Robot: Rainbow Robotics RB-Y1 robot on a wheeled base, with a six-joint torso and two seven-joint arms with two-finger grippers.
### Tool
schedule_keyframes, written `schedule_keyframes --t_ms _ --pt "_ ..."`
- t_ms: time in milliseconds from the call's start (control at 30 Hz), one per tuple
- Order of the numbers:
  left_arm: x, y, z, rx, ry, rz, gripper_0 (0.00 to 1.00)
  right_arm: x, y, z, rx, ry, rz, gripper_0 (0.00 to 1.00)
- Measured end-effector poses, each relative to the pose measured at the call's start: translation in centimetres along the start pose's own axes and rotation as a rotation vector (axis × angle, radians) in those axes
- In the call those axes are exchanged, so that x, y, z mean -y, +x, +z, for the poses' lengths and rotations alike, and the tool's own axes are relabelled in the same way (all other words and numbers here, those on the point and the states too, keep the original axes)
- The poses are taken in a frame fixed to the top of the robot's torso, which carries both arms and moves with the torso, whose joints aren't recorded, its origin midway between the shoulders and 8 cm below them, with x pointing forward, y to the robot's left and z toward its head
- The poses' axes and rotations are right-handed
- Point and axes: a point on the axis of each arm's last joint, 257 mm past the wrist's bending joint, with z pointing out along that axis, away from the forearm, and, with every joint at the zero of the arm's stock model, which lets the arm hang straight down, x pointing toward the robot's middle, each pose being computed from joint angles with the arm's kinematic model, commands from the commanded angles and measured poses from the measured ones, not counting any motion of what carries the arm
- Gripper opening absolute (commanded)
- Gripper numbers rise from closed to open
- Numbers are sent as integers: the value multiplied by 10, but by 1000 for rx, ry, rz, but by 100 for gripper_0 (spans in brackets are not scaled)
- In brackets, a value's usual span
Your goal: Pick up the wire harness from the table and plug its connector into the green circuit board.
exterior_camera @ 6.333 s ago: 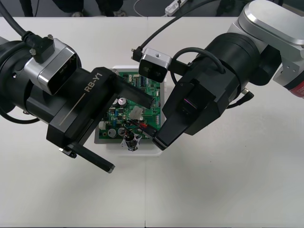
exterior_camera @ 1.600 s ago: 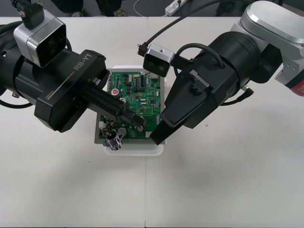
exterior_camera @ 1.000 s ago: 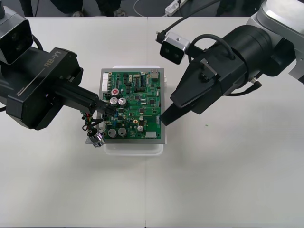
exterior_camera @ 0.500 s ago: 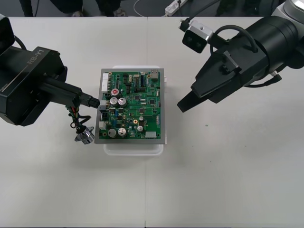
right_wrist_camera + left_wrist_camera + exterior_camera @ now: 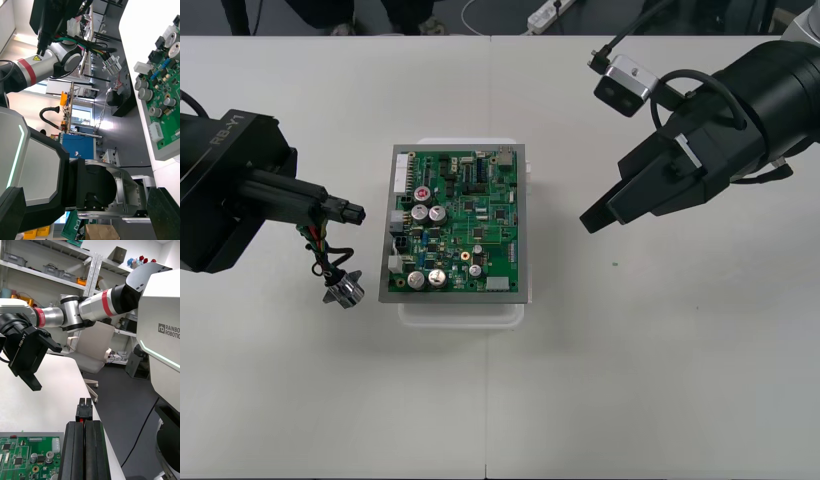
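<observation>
The green circuit board (image 5: 460,225) lies on its white base (image 5: 462,312) at mid-table. Left of it my left gripper (image 5: 340,211) hovers, shut on the harness's black plug (image 5: 356,214). The wires (image 5: 318,252) hang down from there to the metal socket (image 5: 343,291), just off the board's left edge. In the left wrist view the plug (image 5: 84,410) sticks out past the closed fingers (image 5: 84,450). My right gripper (image 5: 595,217) hangs open to the right of the board, holding nothing. Its fingers (image 5: 165,213) stand far apart in the right wrist view, which also takes in the dangling socket (image 5: 111,66).
Bare table surrounds the board on all sides. The far table edge and dark floor with cables (image 5: 510,15) run along the top of the front view. The right gripper (image 5: 28,352) shows beyond the board (image 5: 26,457) in the left wrist view.
Both arms have drawn away from the board: the left gripper moved left carrying the harness, the right gripper moved right and back. The board is uncovered now.
</observation>
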Motion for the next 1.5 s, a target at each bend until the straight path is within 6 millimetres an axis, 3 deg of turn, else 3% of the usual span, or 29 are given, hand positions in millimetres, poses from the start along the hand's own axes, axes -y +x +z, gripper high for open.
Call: schedule_keyframes --t_ms 267,667,1033,1500 --pt "-7 -1 -8 30 -24 -1 0 12 5 -5 -36 96 -41 94" --pt "-5 4 -11 39 -32 12 0 21 -5 -19 -77 280 -190 94" --pt "-4 17 -17 48 -58 18 0 35 -21 -24 -99 419 -295 94" --pt "3 36 -24 57 -89 10 0 41 -51 -16 -104 542 -453 94"
